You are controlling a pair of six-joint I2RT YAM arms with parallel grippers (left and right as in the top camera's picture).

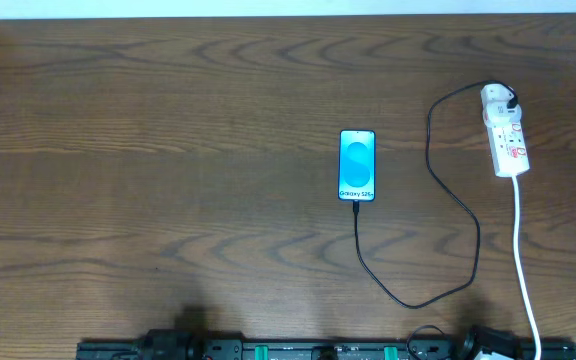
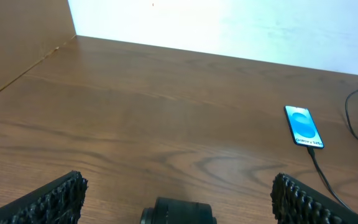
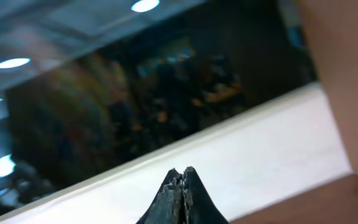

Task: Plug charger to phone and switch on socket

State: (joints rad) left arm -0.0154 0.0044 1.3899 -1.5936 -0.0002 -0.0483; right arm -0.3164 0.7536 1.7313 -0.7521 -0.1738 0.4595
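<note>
The phone (image 1: 357, 165) lies flat mid-table, blue screen up with dark "Galaxy S25" text; it also shows in the left wrist view (image 2: 303, 126). The charger's black cable (image 1: 473, 232) runs from the phone's near end in a loop to a white plug (image 1: 496, 97) on the socket (image 1: 507, 140), a white power strip with red markings at the right. The cable tip sits at the phone's near edge (image 1: 357, 204). My left gripper (image 2: 179, 198) is open and empty, low over bare table, far from the phone. My right gripper (image 3: 181, 172) is shut and empty, pointing up at a wall.
The socket's white cord (image 1: 523, 260) runs toward the table's near edge. A brown side wall (image 2: 17, 43) stands at the left. The arm bases (image 1: 318, 348) sit along the near edge.
</note>
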